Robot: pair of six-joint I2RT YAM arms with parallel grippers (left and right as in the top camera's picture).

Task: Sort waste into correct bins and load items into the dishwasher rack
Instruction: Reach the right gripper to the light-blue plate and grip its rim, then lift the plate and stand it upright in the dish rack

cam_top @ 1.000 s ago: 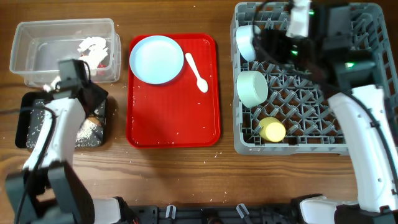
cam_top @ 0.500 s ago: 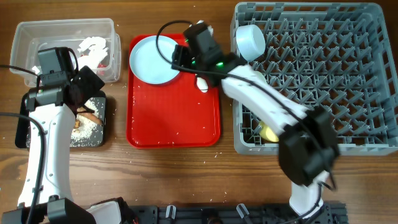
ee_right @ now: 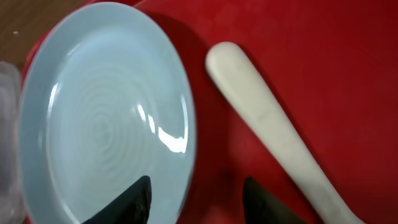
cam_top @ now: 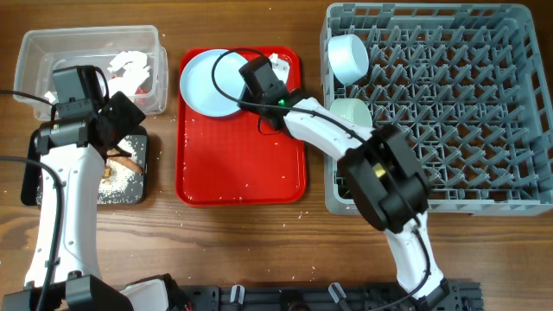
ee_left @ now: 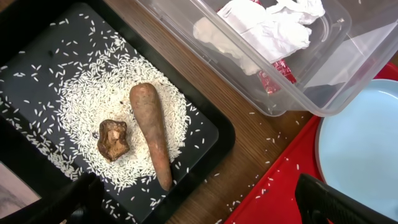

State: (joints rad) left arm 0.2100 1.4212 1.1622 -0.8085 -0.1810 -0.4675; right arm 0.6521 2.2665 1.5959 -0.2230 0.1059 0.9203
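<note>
One spoon [ee_right: 272, 132], lying diagonally, beside plate [ee_right: 106, 124]

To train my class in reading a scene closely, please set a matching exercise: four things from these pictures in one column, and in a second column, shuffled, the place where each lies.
Things
1. crumpled wrapper
2. brown stick-shaped piece
3. pale blue plate
4. whitish bowl

Places
A. in the grey rack
B. on the red tray
C. in the clear tub
D. in the black tray, on the rice

Pairs: 1-C, 2-D, 3-B, 4-A
</note>
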